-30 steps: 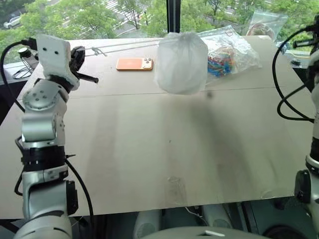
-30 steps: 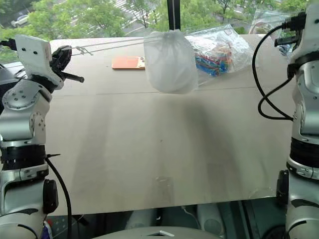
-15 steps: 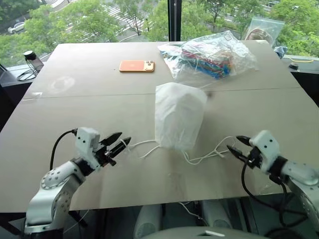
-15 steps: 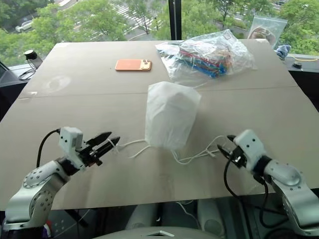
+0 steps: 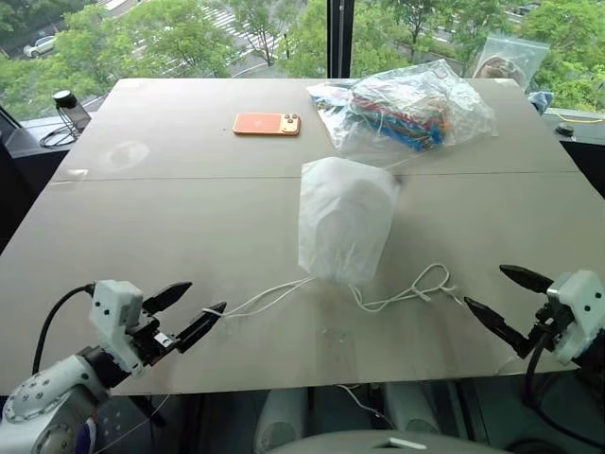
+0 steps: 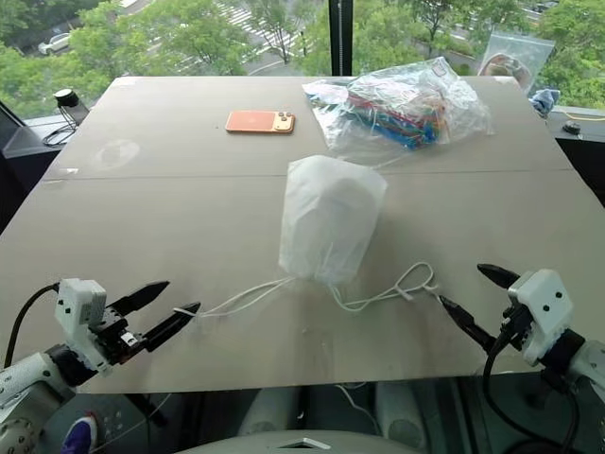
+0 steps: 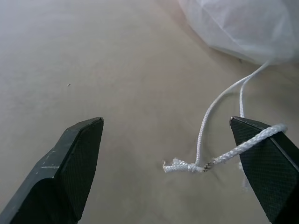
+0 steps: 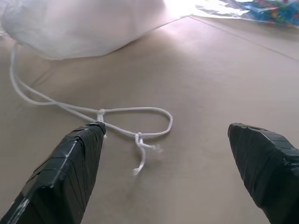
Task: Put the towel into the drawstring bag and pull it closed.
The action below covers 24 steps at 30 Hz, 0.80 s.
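The white drawstring bag (image 5: 345, 222) lies on the tan table (image 5: 170, 218) with its gathered neck toward the near edge. One white cord (image 5: 265, 298) runs from the neck toward my left gripper (image 5: 206, 296), which is open; the cord's knotted end (image 7: 187, 166) lies between its fingers and the strand rests across one fingertip (image 7: 261, 154). Another cord (image 5: 416, 288) loops toward my right gripper (image 5: 484, 286), also open, with the loop (image 8: 140, 121) lying on the table just ahead of its fingers. The towel is hidden from view.
An orange phone (image 5: 267, 124) lies at the back of the table. A clear plastic bag of colourful items (image 5: 406, 104) sits behind the white bag, and another clear bag (image 5: 510, 57) at the far right corner. A small dark bottle (image 5: 66, 102) stands off the left edge.
The bag hung in the air between raised arms; it now lies on the table. Both arms came down and back toward the near edge, and both grippers opened and let the cords go.
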Each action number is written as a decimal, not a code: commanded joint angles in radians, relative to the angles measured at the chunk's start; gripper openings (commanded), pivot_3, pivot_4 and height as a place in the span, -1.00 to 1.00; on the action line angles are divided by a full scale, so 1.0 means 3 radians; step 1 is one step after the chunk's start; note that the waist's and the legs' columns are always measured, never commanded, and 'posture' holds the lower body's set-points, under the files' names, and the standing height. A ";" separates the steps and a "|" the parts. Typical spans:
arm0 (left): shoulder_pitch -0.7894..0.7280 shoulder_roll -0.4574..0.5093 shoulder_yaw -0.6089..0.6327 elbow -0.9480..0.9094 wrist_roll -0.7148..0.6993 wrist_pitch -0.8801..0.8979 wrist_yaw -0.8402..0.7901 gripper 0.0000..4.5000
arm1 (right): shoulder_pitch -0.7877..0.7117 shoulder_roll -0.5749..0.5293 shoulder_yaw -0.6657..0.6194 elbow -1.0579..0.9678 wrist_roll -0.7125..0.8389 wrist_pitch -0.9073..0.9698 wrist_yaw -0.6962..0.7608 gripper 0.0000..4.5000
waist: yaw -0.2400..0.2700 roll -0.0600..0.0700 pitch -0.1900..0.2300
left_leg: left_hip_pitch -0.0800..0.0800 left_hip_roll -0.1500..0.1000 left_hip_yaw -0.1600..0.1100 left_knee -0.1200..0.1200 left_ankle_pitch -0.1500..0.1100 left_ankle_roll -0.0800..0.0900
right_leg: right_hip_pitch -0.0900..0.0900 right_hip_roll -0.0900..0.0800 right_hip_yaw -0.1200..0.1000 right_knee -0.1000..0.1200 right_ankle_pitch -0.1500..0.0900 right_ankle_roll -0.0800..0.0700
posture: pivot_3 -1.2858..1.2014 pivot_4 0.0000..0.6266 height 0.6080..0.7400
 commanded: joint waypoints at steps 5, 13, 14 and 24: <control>0.0284 0.0318 0.0057 -0.0150 0.0032 0.0053 -0.0344 0.98 | -0.0259 -0.0024 0.0156 -0.0108 -0.0044 0.0140 -0.0170 1.00 | -0.0038 0.0008 -0.0008 | 0.0003 0.0002 0.0025 -0.0013 -0.0004 0.0004 | -0.0005 0.0001 0.0018 -0.0008 0.0000 -0.0001 | 0.03 -0.52 1.00; 0.0365 0.0513 0.0377 -0.0039 -0.0243 0.0401 -0.0506 0.98 | -0.0316 -0.0060 0.0255 -0.0140 -0.0010 0.0232 -0.0144 1.00 | 0.0008 -0.0001 -0.0012 | -0.0003 0.0003 0.0012 -0.0010 -0.0006 0.0009 | -0.0007 0.0002 0.0004 -0.0009 -0.0002 0.0000 | 0.03 -0.52 1.00; 0.0649 0.0571 0.0313 -0.0169 -0.0134 0.0329 -0.0768 0.98 | -0.0347 -0.0077 0.0268 -0.0107 -0.0023 0.0216 -0.0121 1.00 | -0.0029 -0.0005 -0.0016 | -0.0003 0.0006 0.0012 -0.0006 -0.0007 0.0009 | -0.0007 0.0004 0.0004 -0.0007 -0.0002 0.0000 | 0.03 -0.52 1.00; 0.0316 0.0075 0.0388 -0.0334 -0.0380 0.0297 -0.0225 0.98 | -0.0150 0.0059 0.0170 -0.0153 0.0140 -0.0228 0.0212 1.00 | -0.0009 0.0001 -0.0018 | -0.0001 0.0007 0.0022 -0.0005 -0.0009 0.0011 | -0.0003 0.0001 0.0007 -0.0007 -0.0001 0.0000 | 0.03 -0.52 1.00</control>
